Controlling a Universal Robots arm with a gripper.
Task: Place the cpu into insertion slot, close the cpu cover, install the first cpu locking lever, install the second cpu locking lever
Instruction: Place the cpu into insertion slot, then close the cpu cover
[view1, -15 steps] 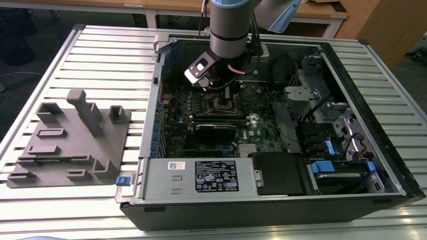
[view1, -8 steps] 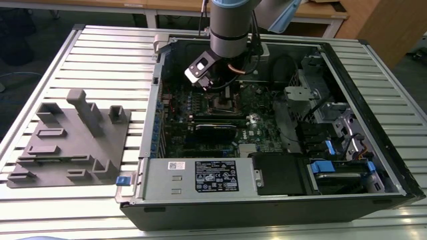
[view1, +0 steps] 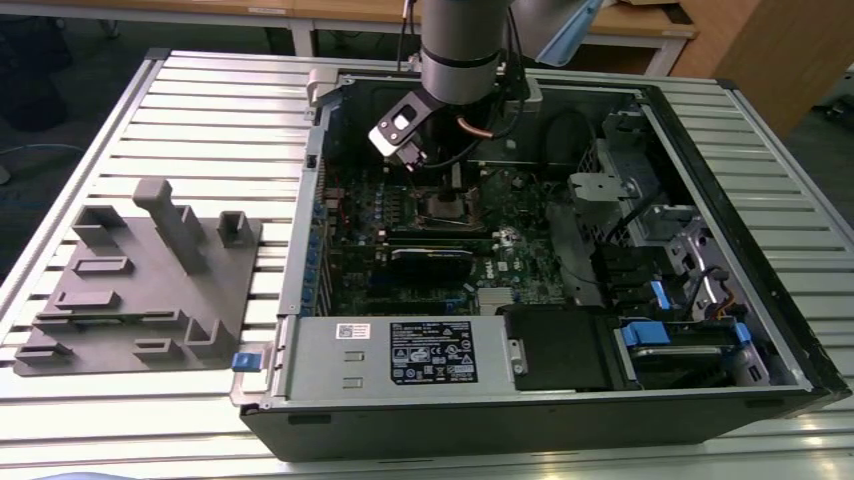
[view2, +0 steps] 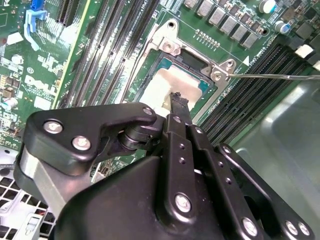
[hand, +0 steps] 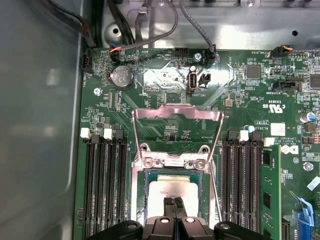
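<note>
Exterior view: open computer case lies on slatted bench. Arm comes down from upper centre of frame, tool over the insertion slot on the green motherboard. Grey fixture block on the exterior view's left. White printed label on power supply, lower centre; text not read.

Second wrist view: tool narrow, fingers together, nothing between them, tip over or on the cpu; contact unclear. Cpu sits flat inside the slot's silvery rim. Thin lever rod runs out from the slot corner.

First wrist view: tool fingertips nearly touching over the cpu, which is seated in the slot. The cpu cover is swung open, off the slot, board visible through its window. Black memory slots flank both sides. Coin battery and small white sticker on board; print too small.
</note>
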